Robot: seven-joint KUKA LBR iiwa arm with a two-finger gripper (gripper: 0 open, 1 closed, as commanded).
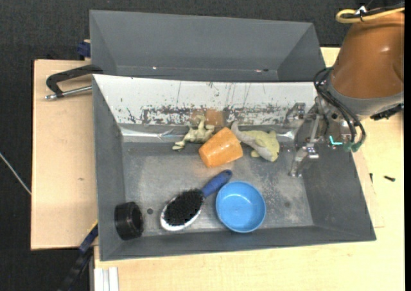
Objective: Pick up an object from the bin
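1. Grey bin holds a blue bowl, brush, orange cup and pale toy.
2. Gripper hangs at the right, near the pale toy; I cannot tell whether it is open or closed.
3. Nothing lifted yet.

The grey metal bin carries everything on its floor. Along the lower edge lie a black round cap, a blue-handled hairbrush and, touching its handle, a blue bowl. Toward the back wall, at frame centre, lie a yellowish toy figure, an orange cup on its side, and a pale soft toy.
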